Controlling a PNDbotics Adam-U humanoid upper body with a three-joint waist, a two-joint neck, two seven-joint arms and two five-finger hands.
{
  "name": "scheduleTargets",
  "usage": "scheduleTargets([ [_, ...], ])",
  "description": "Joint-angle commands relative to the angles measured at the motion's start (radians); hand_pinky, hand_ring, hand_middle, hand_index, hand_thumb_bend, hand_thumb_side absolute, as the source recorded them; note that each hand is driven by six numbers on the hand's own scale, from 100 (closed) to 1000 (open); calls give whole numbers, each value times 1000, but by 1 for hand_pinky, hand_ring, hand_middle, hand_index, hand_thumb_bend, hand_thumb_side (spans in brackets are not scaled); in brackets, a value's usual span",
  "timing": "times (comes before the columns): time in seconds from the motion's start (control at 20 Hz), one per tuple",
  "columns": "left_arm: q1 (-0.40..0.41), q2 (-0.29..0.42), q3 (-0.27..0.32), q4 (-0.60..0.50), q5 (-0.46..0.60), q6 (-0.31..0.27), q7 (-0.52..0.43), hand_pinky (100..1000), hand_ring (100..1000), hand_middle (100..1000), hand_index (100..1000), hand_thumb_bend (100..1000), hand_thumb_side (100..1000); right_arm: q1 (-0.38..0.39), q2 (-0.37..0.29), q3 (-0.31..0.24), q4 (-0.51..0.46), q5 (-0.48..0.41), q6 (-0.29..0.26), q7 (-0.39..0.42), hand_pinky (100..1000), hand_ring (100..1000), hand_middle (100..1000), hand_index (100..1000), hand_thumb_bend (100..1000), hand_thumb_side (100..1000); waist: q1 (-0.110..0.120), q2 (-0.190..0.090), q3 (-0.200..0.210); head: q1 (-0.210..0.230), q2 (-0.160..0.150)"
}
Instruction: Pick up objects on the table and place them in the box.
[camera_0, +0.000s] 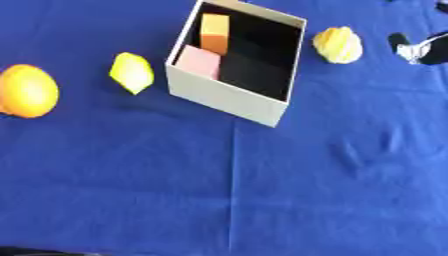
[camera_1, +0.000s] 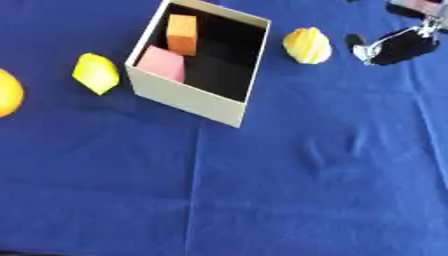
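One open box holding two blocks, orange and pink, three yellow-orange fruits outside on blue cloth, my right hand near the ridged fruit, fingers unreadable

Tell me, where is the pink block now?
The pink block lies inside the box, in its near-left corner, beside the orange block.

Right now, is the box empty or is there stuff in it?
Not empty. The box is open on top, and an orange block and a pink block sit inside along its left side. The rest looks dark and bare.
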Motion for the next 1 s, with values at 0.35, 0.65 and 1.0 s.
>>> scheduleTargets([
  [0.35, -18, 28, 8, -10, 5, -3, -5, 857, 788, 775, 879, 100, 338, -96, 32, 41, 98, 99, -27, 49, 960, 1000, 868, 977, 100, 364, 0, 2, 8, -14, -27],
  [0.65, -21, 26, 8, -11, 4, -3, -6, 857, 788, 775, 878, 100, 341, -134, 64, 51, 147, 115, -42, 54, 966, 1000, 872, 981, 100, 340, -1, 19, 13, -21, -40],
  [1.0, -25, 19, 6, -10, 6, -1, -11, 858, 787, 775, 878, 100, 354, -173, 91, 62, 176, 134, -35, 43, 970, 1000, 880, 983, 100, 339, -5, 32, 19, -31, -49],
])
